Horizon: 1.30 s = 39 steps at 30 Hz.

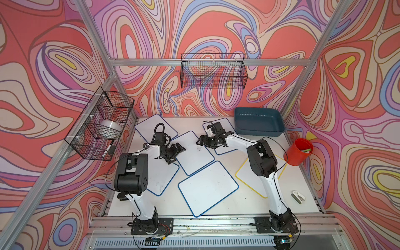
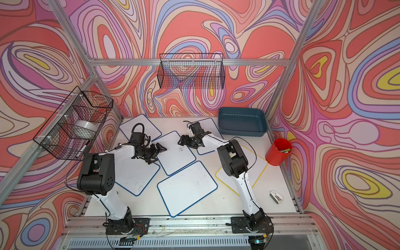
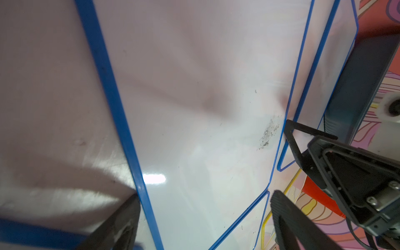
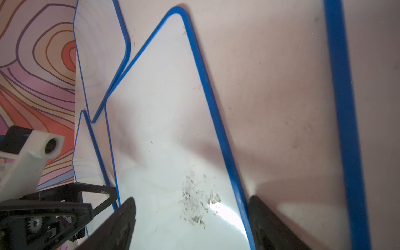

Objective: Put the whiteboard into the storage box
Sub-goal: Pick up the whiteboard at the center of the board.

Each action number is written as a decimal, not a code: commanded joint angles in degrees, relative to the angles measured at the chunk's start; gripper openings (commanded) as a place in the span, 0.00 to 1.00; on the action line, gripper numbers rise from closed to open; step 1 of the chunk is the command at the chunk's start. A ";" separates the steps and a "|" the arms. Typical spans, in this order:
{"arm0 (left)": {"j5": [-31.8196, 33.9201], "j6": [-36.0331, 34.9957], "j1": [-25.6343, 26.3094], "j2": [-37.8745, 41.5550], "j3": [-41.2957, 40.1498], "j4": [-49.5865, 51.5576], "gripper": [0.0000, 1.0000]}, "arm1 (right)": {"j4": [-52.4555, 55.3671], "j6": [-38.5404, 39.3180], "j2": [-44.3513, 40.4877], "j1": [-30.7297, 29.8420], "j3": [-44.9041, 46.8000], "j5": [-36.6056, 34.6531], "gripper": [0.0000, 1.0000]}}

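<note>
- At the middle of the white table [image 1: 249,207], the smudged blue-rimmed whiteboard [image 1: 194,154] lies flat, outside the storage box [image 1: 255,119]; its edges meet neighbouring boards
- The storage box, a dark teal tray, stands at the table's far right corner; a second blue-rimmed whiteboard [image 1: 225,127] lies between it and the smudged one, partly under the right arm
- The left gripper [image 1: 176,154] hangs low at the smudged board's left side, jaws wide apart; in the left wrist view one finger [image 3: 121,223] sits just outside the blue rim
- The right gripper [image 1: 204,142] is low at the opposite side, jaws also apart and clamped on nothing; in the right wrist view one finger [image 4: 121,220] is over the white surface near the smudge, the other beyond the rim over the table
- A yellow-rimmed whiteboard [image 1: 244,175] lies under the right arm; a red bucket [image 1: 299,151] stands at the table's right edge
- Black wire baskets [image 1: 213,71] hang on the frame
</note>
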<state>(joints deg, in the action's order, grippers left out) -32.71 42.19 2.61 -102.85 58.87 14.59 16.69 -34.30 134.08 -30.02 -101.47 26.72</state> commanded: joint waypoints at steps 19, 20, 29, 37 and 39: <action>-4.98 4.89 1.45 -0.29 1.38 -3.91 0.90 | 0.17 -6.13 -0.35 -3.12 2.03 19.60 0.83; -5.92 5.80 1.43 -0.54 1.18 -4.93 0.90 | -0.24 -6.46 -0.40 -2.90 2.31 20.08 0.83; -9.16 9.91 1.69 0.90 1.83 -8.57 0.89 | -0.34 -6.26 -0.23 -1.36 4.28 20.56 0.83; -10.53 11.41 1.79 2.73 3.31 -8.61 0.89 | -2.43 -7.14 0.53 -1.36 6.75 20.54 0.83; -10.96 11.83 1.81 3.07 3.66 -8.82 0.89 | -2.52 -7.18 0.57 -1.36 6.98 20.65 0.83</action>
<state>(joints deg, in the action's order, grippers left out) -32.34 51.35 2.24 -102.63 59.48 14.76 10.28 -38.94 133.49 -27.24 -97.03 36.95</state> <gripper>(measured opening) 0.894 0.832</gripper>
